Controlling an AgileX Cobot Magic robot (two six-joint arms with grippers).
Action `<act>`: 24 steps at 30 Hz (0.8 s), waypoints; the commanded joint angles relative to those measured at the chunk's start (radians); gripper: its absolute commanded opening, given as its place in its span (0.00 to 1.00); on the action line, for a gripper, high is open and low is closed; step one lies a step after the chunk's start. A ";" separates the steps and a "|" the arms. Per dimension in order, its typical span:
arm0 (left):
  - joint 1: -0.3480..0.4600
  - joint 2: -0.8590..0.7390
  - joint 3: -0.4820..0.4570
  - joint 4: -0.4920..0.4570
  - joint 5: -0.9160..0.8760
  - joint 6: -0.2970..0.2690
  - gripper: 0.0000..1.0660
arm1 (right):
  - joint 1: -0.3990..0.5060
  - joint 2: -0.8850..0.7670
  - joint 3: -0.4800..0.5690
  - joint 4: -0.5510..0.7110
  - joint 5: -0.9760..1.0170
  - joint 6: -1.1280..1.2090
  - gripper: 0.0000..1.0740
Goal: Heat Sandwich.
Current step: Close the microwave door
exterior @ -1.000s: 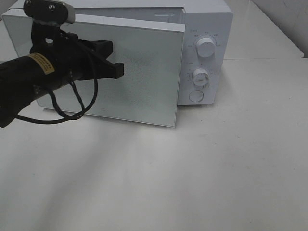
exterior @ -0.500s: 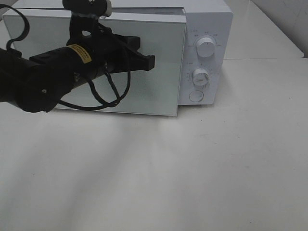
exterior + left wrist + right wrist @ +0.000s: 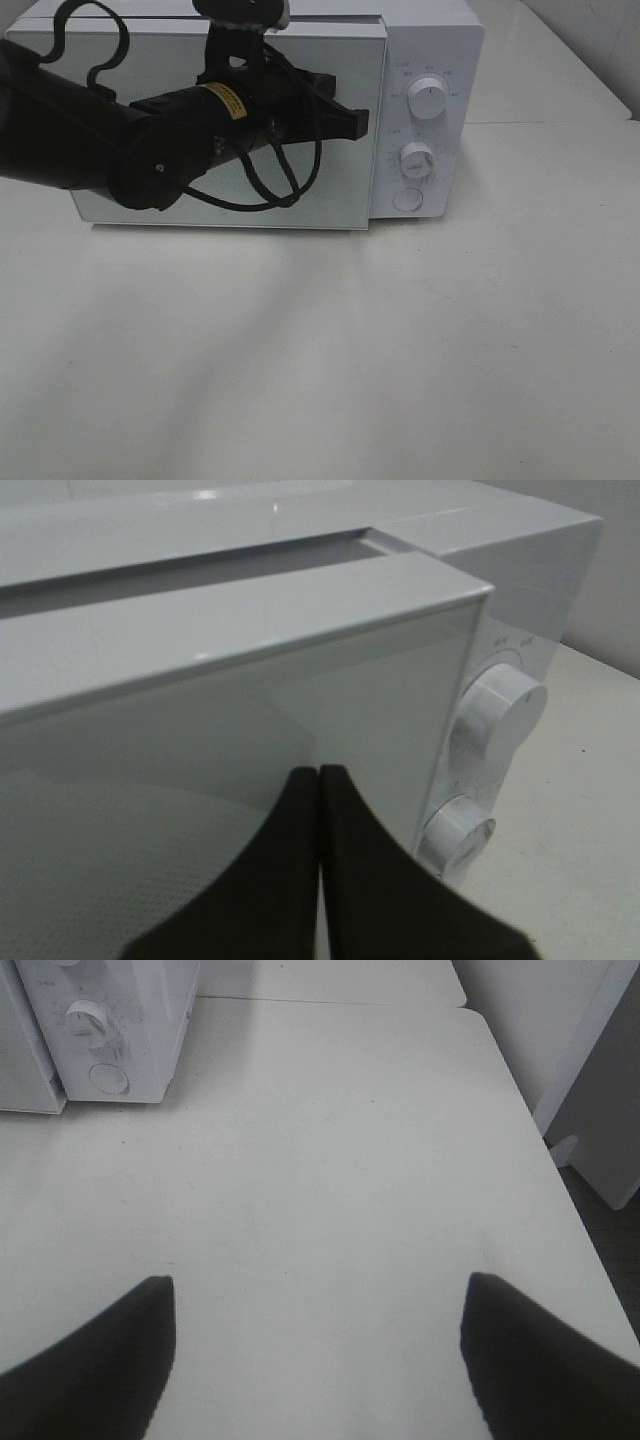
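Right pincer (image 3: 318,1282): we see it spread wide above the bare table (image 3: 330,1140), holding nothing.
Left pincer (image 3: 355,122): closed tight, empty, tips at the door (image 3: 340,190).
Door: ajar a second ago, now nearly flush with the microwave (image 3: 440,50).
Sandwich: hidden from us; we judge it sits inside, with the dials (image 3: 428,100) next.

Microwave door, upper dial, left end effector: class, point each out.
microwave door (image 3: 345,190), exterior high view, glass near right edge
upper dial (image 3: 428,100), exterior high view, knob centre
left end effector (image 3: 318,773), left wrist view, between shut fingertips
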 commanded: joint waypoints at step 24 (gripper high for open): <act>0.035 0.063 -0.134 -0.040 0.039 0.041 0.00 | -0.007 -0.026 -0.001 -0.001 -0.013 0.006 0.71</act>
